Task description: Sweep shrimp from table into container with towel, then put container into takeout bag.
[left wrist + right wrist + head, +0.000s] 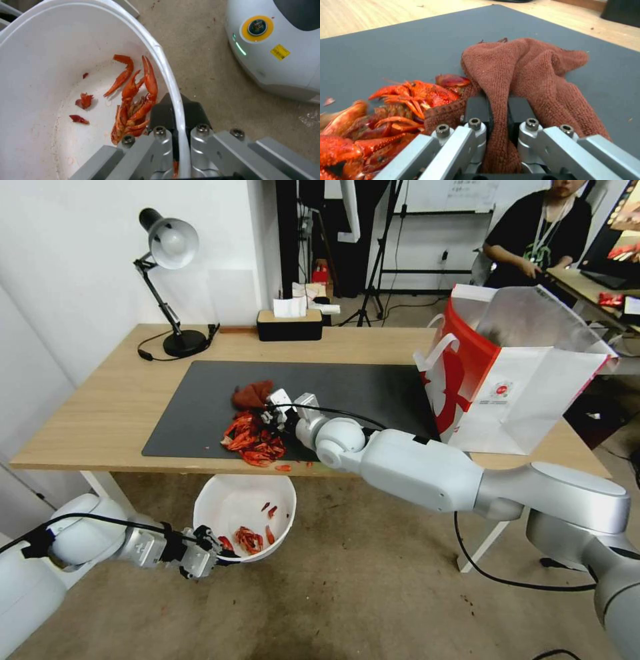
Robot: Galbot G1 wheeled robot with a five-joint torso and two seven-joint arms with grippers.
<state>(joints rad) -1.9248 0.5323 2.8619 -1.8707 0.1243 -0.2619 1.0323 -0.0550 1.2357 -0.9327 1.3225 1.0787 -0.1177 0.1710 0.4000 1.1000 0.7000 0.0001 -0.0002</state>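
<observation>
The right claw (pixel 498 113) is clamped on a fold of the towel (pixel 526 75), which lies bunched on the dark mat just beyond the shrimp (pixel 253 439) heaped at the tabletop's (pixel 100 407) near edge. Below that edge, the left claw (pixel 176 112) pinches the container's (pixel 40 75) rim, holding it tilted, mouth up toward the tabletop, some shrimp inside. The takeout bag (pixel 527 387) stands open at the right.
</observation>
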